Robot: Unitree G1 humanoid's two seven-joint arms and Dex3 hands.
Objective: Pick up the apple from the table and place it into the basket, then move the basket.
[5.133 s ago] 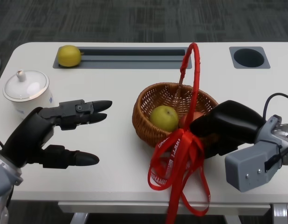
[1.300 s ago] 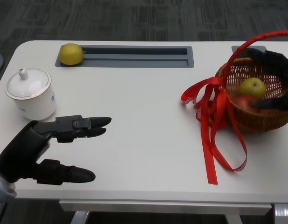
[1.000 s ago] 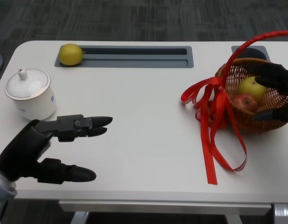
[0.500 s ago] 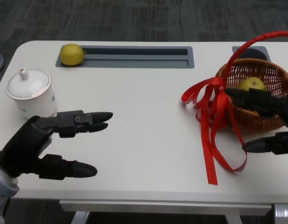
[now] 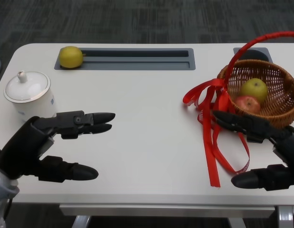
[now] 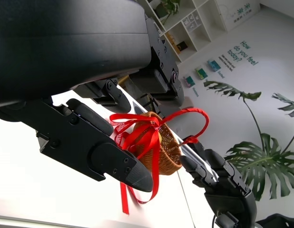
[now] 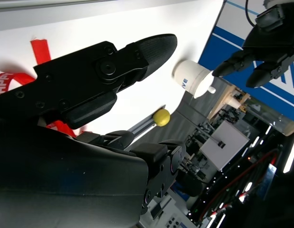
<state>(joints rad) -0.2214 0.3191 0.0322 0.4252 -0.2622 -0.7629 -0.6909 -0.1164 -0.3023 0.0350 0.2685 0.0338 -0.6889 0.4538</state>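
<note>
1. The basket [image 5: 280, 102] stands on the white desk [image 5: 147, 123], with its red handle [image 5: 261, 40] arching over it.
2. A yellow-green apple [image 5: 254, 89] lies inside the basket, and a red apple [image 5: 247, 103] lies inside too, just beside the first.
3. Red ribbon [image 5: 216, 137] hangs from the basket's handle and trails across the desk in front of the basket.
4. The right hand [image 5: 266, 152] is near the basket, in front of it, with its fingers spread apart, holding nothing and clear of the wicker.
5. The left hand [image 5: 47, 147] is well apart from the basket, fingers apart and empty, pointing toward it.
6. A white lidded cup [image 5: 29, 94] stands far from the basket, just beyond the left hand.
7. A yellow fruit [image 5: 71, 57] rests at the end of the grey slot [image 5: 132, 58] farthest from the basket.
</note>
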